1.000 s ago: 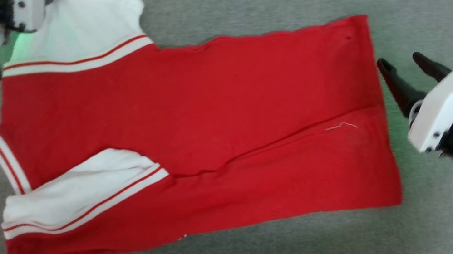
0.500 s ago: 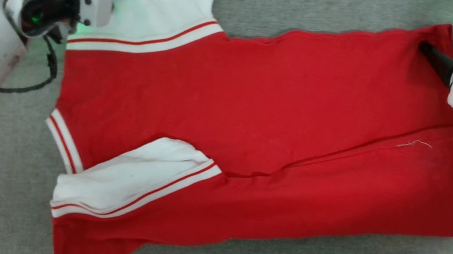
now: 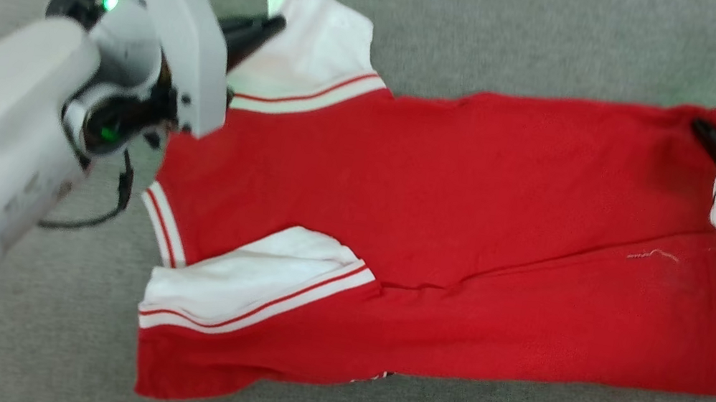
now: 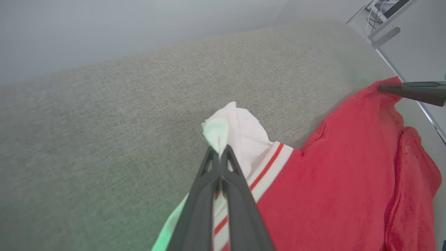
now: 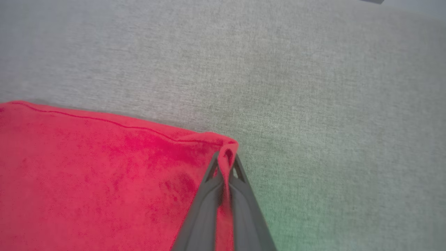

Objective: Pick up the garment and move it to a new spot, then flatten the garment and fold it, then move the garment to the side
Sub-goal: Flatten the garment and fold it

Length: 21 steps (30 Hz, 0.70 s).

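Garment [image 3: 443, 215]: spread on grey counter [image 3: 575, 33], side folded over. Soft, light, limp; likely sags and creases between holds.
Left tool [image 4: 219, 150]: closed tight, pinching white sleeve tip.
Right tool [image 5: 226, 155]: closed tight, pinching red hem corner.
Best gripped at far corners, kept taut.

A grey woven surface [image 3: 503, 29] stretches back to a pale wall [image 4: 104, 28].

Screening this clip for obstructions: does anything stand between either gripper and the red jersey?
Nothing visible does. The left gripper is shut on the white sleeve tip of the red jersey, and the right gripper is shut on a red hem corner.
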{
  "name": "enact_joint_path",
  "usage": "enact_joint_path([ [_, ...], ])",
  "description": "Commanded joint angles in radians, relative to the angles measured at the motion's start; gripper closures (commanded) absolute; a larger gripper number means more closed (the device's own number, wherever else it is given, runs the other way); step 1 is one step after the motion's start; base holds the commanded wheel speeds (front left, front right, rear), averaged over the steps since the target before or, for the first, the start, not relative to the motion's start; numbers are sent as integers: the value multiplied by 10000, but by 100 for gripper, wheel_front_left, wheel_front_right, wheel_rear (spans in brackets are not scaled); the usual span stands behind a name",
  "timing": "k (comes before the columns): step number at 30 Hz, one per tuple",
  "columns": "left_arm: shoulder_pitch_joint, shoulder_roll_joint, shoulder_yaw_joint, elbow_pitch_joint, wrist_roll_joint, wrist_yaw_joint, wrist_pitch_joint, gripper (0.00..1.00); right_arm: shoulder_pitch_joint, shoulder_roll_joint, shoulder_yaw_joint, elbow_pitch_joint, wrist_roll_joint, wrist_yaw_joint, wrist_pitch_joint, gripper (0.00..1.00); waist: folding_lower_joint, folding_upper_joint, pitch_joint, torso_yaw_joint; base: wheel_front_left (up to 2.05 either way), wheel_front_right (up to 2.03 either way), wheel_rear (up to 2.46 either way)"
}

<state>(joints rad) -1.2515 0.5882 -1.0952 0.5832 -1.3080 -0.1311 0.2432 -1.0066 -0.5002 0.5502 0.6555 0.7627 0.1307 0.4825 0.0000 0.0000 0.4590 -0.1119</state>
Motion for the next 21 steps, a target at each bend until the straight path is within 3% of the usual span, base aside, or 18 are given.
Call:
enact_joint_path([
  [1,422,243,-90,-434,-134,11,-338,100,437,-292,138,-322,278,0,-113,100,0,0,-1105,441,0,0,0],
  [7,1690,1396,-163,-2103,-485,10,-1434,100,1797,-1426,209,-1660,954,0,-216,100,0,0,-1963,682,0,0,0],
  [13,3320,2428,-112,-4020,-838,209,-2510,100,3696,-2453,-528,-3027,1468,-2,-403,100,0,0,-2092,941,0,0,0],
  [17,4375,2854,-312,-5273,-960,413,-3026,100,5090,-2753,-1260,-3696,1556,-2,-610,100,0,0,-2008,1098,0,0,0],
  [21,5308,3097,-568,-6016,-1079,704,-3393,100,6125,-2507,-1955,-4055,1428,-2,-753,100,0,0,-1903,1105,0,0,0],
])
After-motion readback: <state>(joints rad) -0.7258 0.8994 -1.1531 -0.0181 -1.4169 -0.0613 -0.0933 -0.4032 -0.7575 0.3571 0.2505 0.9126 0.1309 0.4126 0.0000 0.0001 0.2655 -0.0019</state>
